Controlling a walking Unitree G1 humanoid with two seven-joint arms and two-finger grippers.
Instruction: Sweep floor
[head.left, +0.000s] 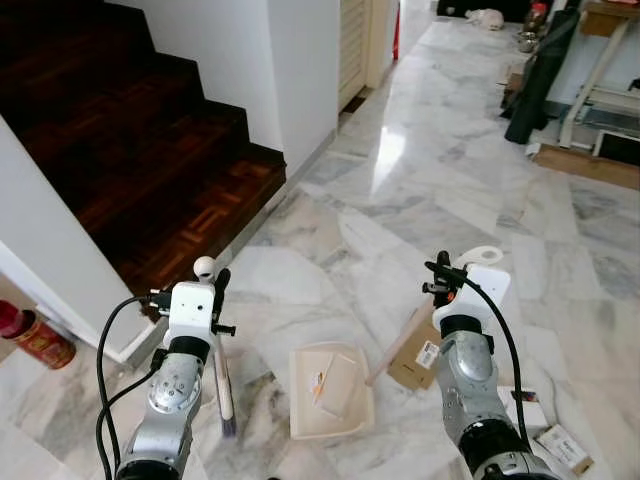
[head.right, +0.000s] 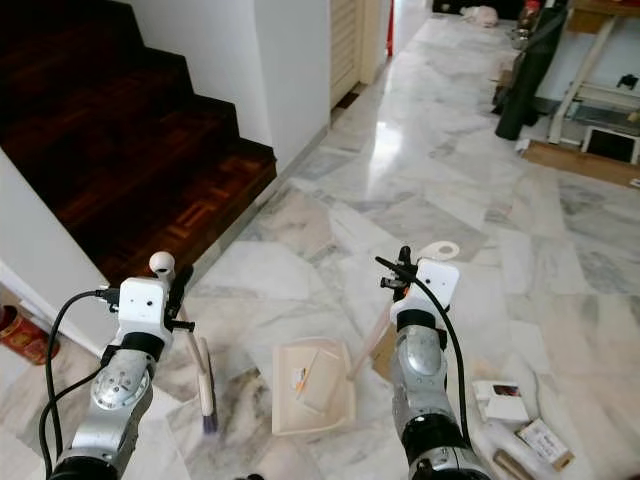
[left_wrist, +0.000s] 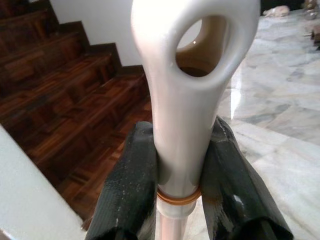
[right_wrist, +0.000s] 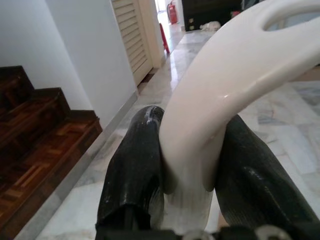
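Note:
My left gripper (head.left: 212, 288) is shut on the white broom handle (left_wrist: 187, 100), just under its looped top end. The broom hangs down to its purple bristles (head.left: 229, 424) on the marble floor. My right gripper (head.left: 447, 282) is shut on the white dustpan handle (right_wrist: 220, 95), whose looped tip (head.left: 484, 255) rises above the fingers. The cream dustpan (head.left: 330, 392) lies flat on the floor between the arms, with paper scraps inside it. Black fingers (left_wrist: 131, 185) press both sides of the broom handle.
Dark wooden stairs (head.left: 150, 150) rise at the left beside a white wall (head.left: 265, 70). A cardboard box (head.left: 415, 355) lies next to the dustpan, and small packets (head.left: 560, 445) at the right. A red canister (head.left: 35, 338) stands far left. A black bag (head.left: 535, 75) and furniture stand at the far right.

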